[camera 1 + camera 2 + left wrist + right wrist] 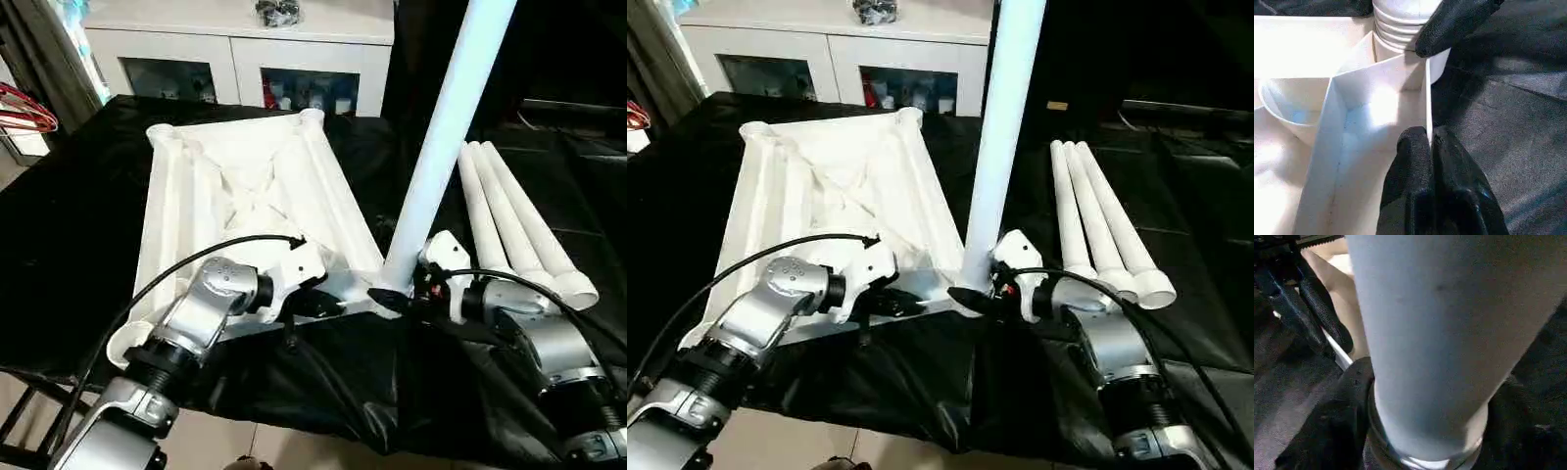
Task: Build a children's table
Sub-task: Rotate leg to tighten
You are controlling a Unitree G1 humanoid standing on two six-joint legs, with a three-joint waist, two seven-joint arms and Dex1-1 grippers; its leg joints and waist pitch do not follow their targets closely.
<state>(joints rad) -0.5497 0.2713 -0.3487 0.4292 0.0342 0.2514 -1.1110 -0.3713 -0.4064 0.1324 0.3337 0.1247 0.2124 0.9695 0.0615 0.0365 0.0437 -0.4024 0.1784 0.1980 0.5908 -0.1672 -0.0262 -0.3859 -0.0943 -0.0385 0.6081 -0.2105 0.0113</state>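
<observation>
Clearly the job now is seating the first leg (446, 127) in the near right corner socket of the upturned top (245, 186), which lies on the black cloth (69, 245) with three spare legs (514, 220) beside it. The left gripper (1429, 147) pinches the top's near rim, jaws closed on it. The right gripper (404, 294) wraps the leg's base; whether it truly grips I cannot tell. Best keep the leg upright and the top braced while turning its threaded end home.
</observation>
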